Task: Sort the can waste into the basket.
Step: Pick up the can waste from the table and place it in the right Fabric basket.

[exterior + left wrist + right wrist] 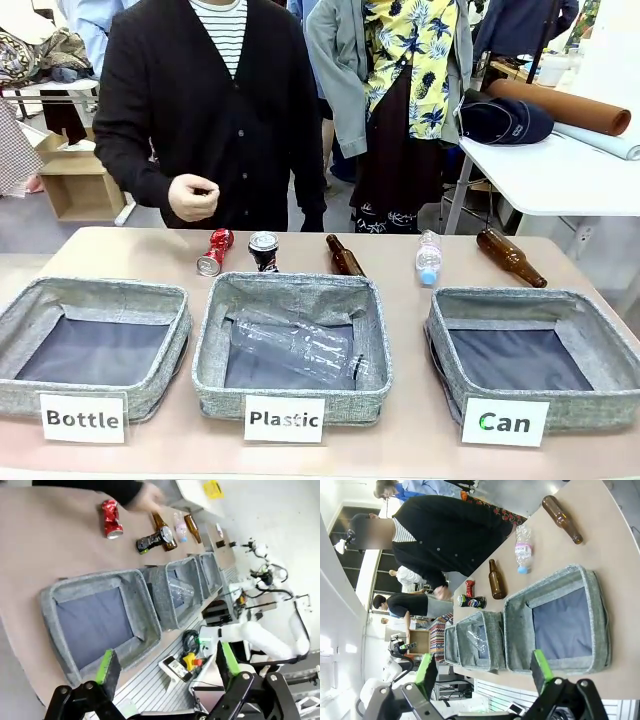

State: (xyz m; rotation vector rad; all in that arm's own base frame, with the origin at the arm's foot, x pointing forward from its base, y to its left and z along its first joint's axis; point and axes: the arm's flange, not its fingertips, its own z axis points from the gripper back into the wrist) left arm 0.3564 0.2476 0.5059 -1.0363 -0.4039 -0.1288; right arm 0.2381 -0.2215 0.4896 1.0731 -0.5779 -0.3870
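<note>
Two dented cans are on the far side of the table in front of the person: a shiny red can [214, 251] [111, 518] [469, 588] and a dark can with a silver top [264, 250] [152, 540] [471, 601]. The grey basket labelled "Can" [590, 400] [209, 572] [517, 635] sits at the near right, its dark lining bare. My left gripper [167, 667] hangs open high above the near left edge. My right gripper [483, 670] is open too, high over the near right side. Neither holds anything.
The "Bottle" basket [100, 292] is at the near left. The "Plastic" basket [300, 285] in the middle holds a clear bottle [295, 350]. Two brown glass bottles [344, 256] [510, 256] and a small plastic bottle [428, 258] lie along the far side. The person's fist [193, 197] hovers above the cans.
</note>
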